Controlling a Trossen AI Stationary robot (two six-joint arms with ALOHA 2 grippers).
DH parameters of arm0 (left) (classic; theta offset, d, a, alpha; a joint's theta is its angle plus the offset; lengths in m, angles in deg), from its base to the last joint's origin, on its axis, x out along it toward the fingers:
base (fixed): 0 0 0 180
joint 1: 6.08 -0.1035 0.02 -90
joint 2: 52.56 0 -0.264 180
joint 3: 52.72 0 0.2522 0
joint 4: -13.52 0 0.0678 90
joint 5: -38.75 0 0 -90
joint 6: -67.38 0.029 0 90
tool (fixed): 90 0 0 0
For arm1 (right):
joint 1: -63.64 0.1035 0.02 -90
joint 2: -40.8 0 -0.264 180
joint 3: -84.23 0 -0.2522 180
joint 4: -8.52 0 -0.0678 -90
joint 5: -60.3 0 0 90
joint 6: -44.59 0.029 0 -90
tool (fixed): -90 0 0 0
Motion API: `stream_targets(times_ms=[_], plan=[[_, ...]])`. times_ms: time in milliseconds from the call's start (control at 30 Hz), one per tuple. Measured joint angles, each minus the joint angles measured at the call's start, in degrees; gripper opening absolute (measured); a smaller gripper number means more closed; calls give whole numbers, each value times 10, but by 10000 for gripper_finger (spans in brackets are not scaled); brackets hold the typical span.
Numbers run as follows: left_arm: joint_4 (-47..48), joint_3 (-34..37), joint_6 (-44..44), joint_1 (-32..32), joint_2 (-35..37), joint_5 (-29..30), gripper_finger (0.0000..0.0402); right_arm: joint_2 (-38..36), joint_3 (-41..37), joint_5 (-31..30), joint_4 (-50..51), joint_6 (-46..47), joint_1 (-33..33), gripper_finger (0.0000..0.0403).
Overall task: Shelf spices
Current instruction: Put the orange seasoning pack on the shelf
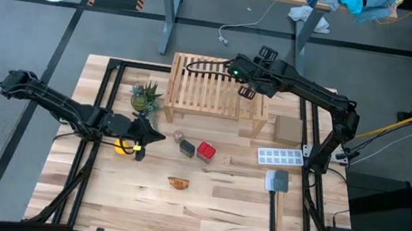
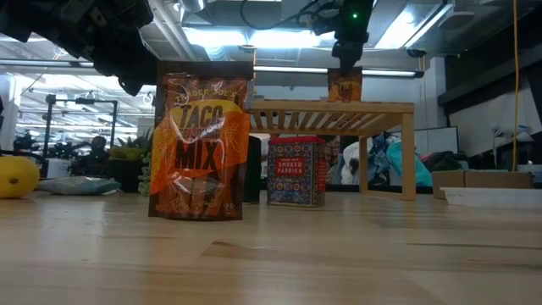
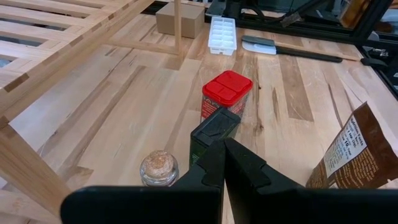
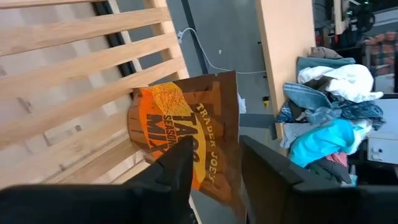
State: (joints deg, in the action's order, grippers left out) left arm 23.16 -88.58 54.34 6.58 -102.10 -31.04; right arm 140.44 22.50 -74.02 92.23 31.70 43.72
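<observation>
The light-wood shelf [image 1: 205, 91] stands at the far middle of the table. One orange packet [image 4: 186, 124] stands upright on its slatted top near the right end, also seen in the low view [image 2: 345, 85]. My right gripper [image 4: 214, 155] is open above it, a finger on either side of its top. A second orange packet [image 2: 201, 144] stands on its bottom on the table [image 1: 178, 182]. The red tin [image 3: 227, 93], dark grey box [image 3: 214, 130] and tiny cork-topped jar [image 3: 159, 168] stand together before the shelf. My left gripper [image 3: 221, 155] hovers shut just left of them. My right gripper comes at the packet's top from above, slanting down, with its fingers across the flat packet. A gap shows between one finger [image 4: 267, 168] and the packet's edge [image 4: 236, 137]. Whether the other finger [image 4: 177, 168] touches it, I cannot tell. The packet rests on the slats.
A green potted plant [image 1: 145, 97] stands at the shelf's left leg, and a yellow round toy [image 1: 128, 148] lies under my left arm. Right of the shelf are a cardboard box [image 1: 289, 129], a white ice-cube tray [image 1: 282, 156] and a spatula [image 1: 278, 189].
</observation>
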Motion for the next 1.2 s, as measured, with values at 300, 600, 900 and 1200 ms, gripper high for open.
stream_targets(times_ms=[300,600,900,1200], plan=[[0,0,0,0,0,0,0,0,0,-42,-1,0,0,163],[0,0,0,0,0,0,0,0,0,-114,-20,-11,0,163],[1,0,0,0,0,0,0,0,0,-115,-114,-45,1,163],[2,0,0,0,0,0,0,0,0,-73,-118,-53,41,163]])
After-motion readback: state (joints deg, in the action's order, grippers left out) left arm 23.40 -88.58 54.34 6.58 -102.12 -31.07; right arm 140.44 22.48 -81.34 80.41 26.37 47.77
